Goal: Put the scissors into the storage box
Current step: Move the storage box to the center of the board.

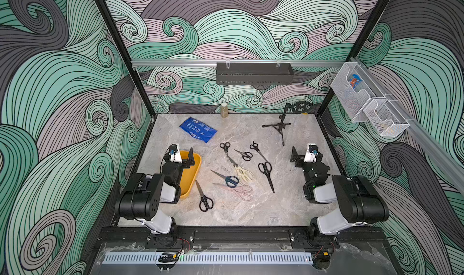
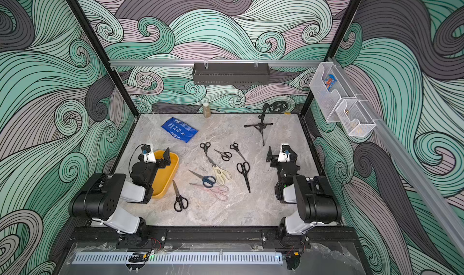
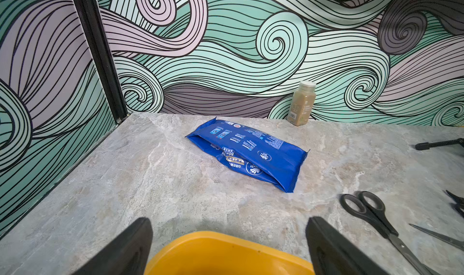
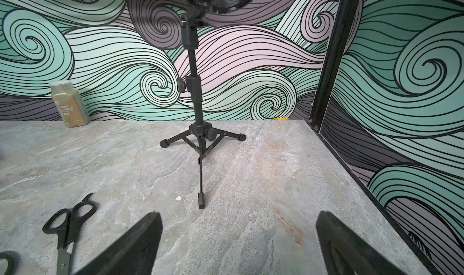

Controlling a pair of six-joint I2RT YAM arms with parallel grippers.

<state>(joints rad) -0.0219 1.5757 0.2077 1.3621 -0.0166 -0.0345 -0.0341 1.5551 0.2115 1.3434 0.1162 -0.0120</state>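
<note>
Eight pairs of steel scissors lie flat on the grey marbled worktop between the arms, none stored yet. The black-handled pair lies just beside the low mustard-yellow plastic tub, long axis clearly at an angle to its long side, handles toward the robot. The left gripper, over the tub's far end, is nearer. Its jaws are wide apart and empty, as are those of the right gripper. The tub's visible part holds nothing.
</note>
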